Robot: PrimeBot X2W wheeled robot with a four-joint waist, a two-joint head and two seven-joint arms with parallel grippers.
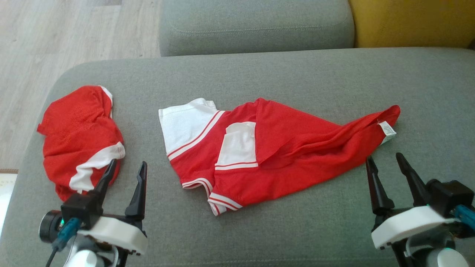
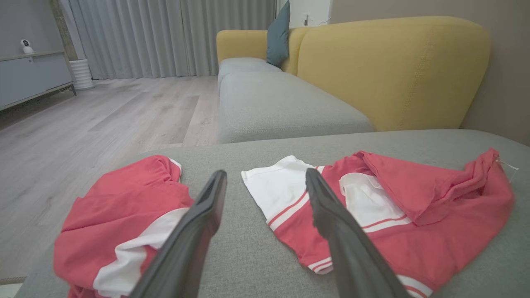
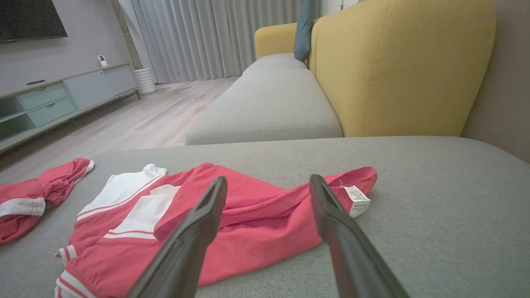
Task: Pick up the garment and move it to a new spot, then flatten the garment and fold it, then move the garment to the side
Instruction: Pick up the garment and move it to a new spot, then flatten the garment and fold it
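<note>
Pick-up judged not yet begun; next, the shirt's edges must be pinched and lifted clear. Wood floor (image 1: 55,37) and curtains (image 2: 165,37) are seen beyond a yellow backrest (image 1: 408,22). Grey cushion (image 1: 297,74) is used as the surface. Shirt (image 1: 282,155) is laid crumpled mid-cushion, untouched. Red bundle (image 1: 78,137) is seen bunched at the cushion's left end. Both pincers are spread open, empty: left gripper (image 1: 128,162) near the bundle, right gripper (image 1: 383,157) near the shirt's tag (image 1: 387,131).

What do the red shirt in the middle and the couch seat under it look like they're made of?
The shirt looks like thin matte knit, maybe a sports jersey fabric: it lies in soft folds, fibre unclear. The couch seat looks like coarse woven grey upholstery, matte, with a fine speckled weave.
</note>
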